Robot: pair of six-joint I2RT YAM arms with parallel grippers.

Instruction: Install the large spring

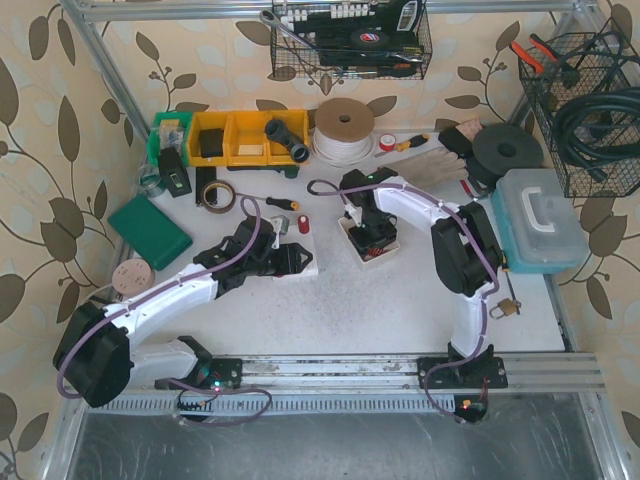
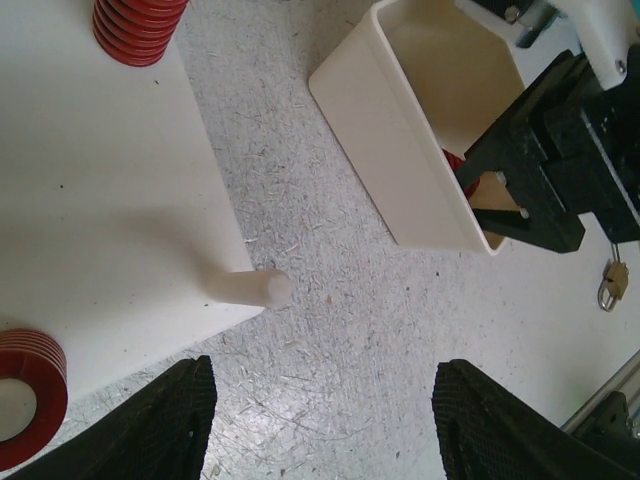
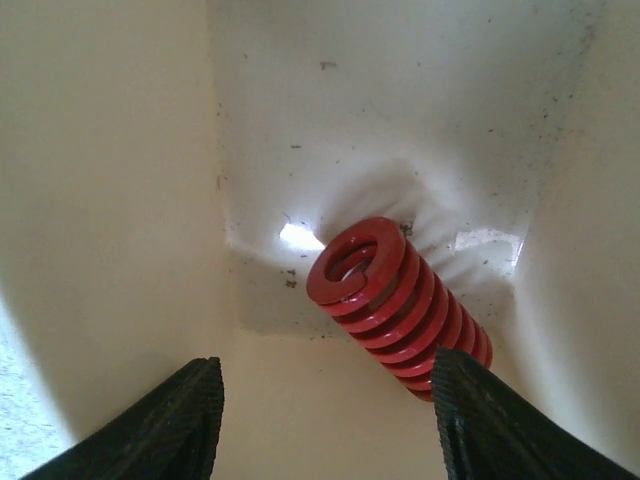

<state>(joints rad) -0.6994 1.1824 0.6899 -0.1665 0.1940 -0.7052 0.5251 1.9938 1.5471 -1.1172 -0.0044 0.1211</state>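
Spring [image 3: 400, 300]: lies on its side on the bin [image 3: 100, 200] floor, probably the large one to fit.
Right fingers [image 3: 170, 420]: open, straddling it from above, not yet gripping.
Left fingers [image 2: 160, 420]: open and empty, beside the board [image 2: 100, 180] edge, perhaps to steady it.
Peg [image 2: 250, 290]: bare, the likely seat.
In the way: bin walls crowd the reach; mounted springs [image 2: 140, 25] fill other spots; padlock [image 2: 610, 285] lies apart on the counter [image 2: 350, 330].

— Where is it?
— The red spring [image 3: 400, 300] lies on its side on the white bin [image 3: 120, 200] floor, ahead of my gripper [image 3: 325, 400]. Its open end faces the gap and its other end is near my right-side finger [image 3: 500, 420].
— Jaws?
— Spread wide.
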